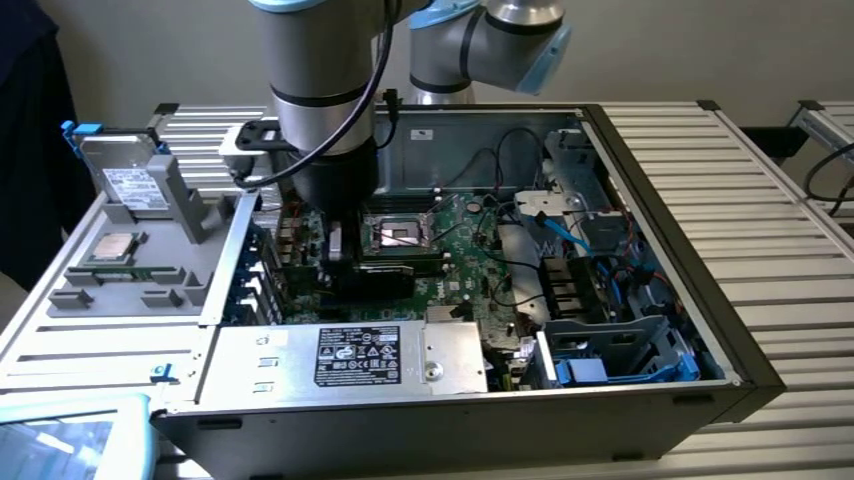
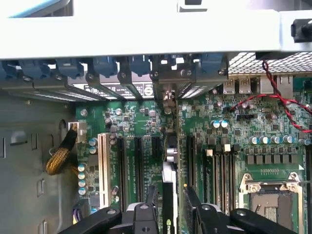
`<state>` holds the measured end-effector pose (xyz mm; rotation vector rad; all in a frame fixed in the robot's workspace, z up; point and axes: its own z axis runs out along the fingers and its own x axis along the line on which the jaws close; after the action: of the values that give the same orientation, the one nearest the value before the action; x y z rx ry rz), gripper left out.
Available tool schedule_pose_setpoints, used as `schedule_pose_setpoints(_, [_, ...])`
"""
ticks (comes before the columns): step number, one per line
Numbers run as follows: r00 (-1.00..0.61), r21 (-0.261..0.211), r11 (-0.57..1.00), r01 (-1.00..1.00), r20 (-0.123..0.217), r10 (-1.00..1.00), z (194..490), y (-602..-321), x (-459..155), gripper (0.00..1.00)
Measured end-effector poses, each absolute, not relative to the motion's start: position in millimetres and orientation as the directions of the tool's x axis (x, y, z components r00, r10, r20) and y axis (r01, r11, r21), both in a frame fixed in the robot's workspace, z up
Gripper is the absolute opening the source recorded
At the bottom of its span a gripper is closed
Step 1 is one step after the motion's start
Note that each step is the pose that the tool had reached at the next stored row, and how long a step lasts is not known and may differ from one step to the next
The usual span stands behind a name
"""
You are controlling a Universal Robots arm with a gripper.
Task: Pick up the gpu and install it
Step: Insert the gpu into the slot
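— Well, gpu (image 2: 169,195)?
— Held edge-on, pinched in the hand (image 2: 168,214), standing over an expansion slot (image 2: 170,146) on the motherboard (image 2: 219,141).
— And around it?
— Down inside the open computer case (image 1: 667,130); drive (image 1: 131,185) upright on the grey tray (image 1: 120,290) at the exterior view's left.

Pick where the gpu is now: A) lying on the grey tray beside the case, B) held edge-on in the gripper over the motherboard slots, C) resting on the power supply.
B: the gpu stands edge-on in the gripper above the motherboard.
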<state>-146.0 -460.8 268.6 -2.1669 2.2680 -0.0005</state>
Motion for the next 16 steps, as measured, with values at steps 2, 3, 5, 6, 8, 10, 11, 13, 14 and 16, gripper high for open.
schedule_pose_setpoints(2, [-0.046,-0.004,0.046,-0.999,-0.003,-0.999,271.3,-460.8,-146.0,0.36])
schedule_pose_setpoints(3, [-0.046,-0.004,0.046,-0.999,-0.003,-0.999,272.5,-460.8,-146.0,0.36])
schedule_pose_setpoints(5, [-0.046,-0.004,0.046,-0.999,-0.003,-0.999,275.1,-460.8,-146.0,0.36])
schedule_pose_setpoints(6, [-0.046,-0.004,0.046,-0.999,-0.003,-0.999,276.3,-460.8,-146.0,0.36])
schedule_pose_setpoints(8, [-0.046,-0.004,0.046,-0.999,-0.003,-0.999,278.5,-460.8,-146.0,0.36])
schedule_pose_setpoints(10, [-0.046,-0.004,0.046,-0.999,-0.003,-0.999,281.1,-460.8,-146.0,0.36])
schedule_pose_setpoints(11, [-0.046,-0.004,0.046,-0.999,-0.003,-0.999,282.5,-460.8,-146.0,0.36])
schedule_pose_setpoints(13, [-0.046,-0.004,0.046,-0.999,-0.003,-0.999,285.3,-460.8,-146.0,0.36])
schedule_pose_setpoints(14, [-0.046,-0.003,0.046,-0.999,-0.003,-0.999,286.6,-460.8,-146.0,0.36])
schedule_pose_setpoints(16, [-0.046,-0.003,0.046,-0.999,-0.003,-0.999,288.9,-460.8,-146.0,0.33])
